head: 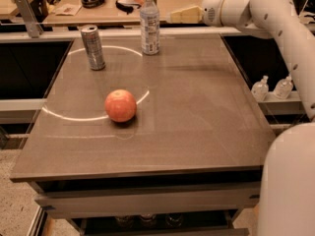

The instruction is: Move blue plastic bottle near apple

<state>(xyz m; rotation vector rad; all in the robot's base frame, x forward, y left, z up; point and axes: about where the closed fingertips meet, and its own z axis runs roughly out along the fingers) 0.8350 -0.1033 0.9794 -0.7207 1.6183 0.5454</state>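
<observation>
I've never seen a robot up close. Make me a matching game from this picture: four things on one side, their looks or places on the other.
1 blue plastic bottle
2 apple
3 silver can
4 gripper

A red-orange, toward the table's middle
B in the air, just picture-right of the bottle
C white cap, upright at the far edge
D metal, upright, far left

Pairs: 1-C, 2-A, 3-D, 4-B

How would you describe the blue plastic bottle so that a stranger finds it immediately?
Look at the far edge of the brown table. The blue plastic bottle stands upright there, with the robot's hand hovering beside it on the right. It is clear, white-capped and taller than the silver can nearby.
</observation>
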